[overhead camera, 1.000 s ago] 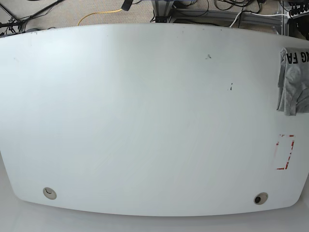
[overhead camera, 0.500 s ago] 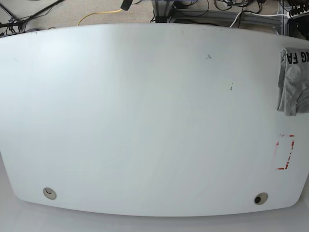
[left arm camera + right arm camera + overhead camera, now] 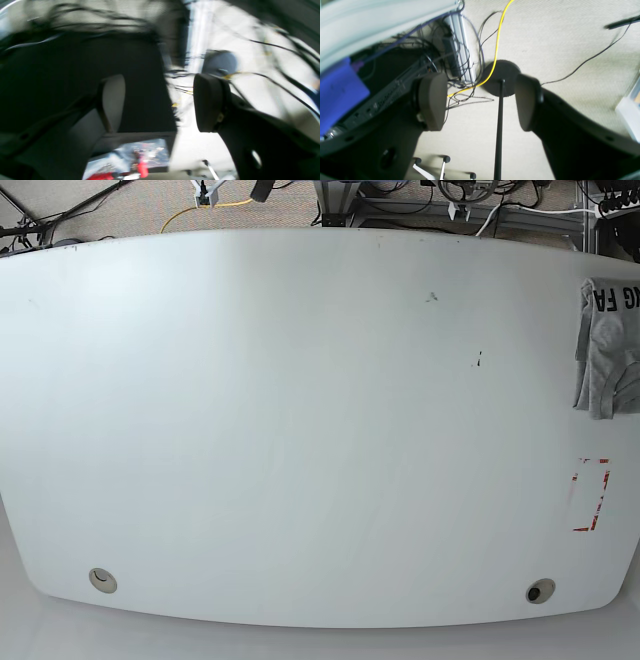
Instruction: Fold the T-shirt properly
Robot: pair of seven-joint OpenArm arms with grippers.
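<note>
T-shirt (image 3: pixel 607 345) lies bunched at table (image 3: pixel 300 430) far right edge, both arms off-table; left gripper (image 3: pixel 160 102) and right gripper (image 3: pixel 480 102) spread empty, so first reach should pull it toward centre.

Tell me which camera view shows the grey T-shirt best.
The base view. There the T-shirt lies crumpled at the table's right edge, partly cut off by the frame, black lettering visible. Neither wrist view shows it: both look past open fingers at floor and cables.
</note>
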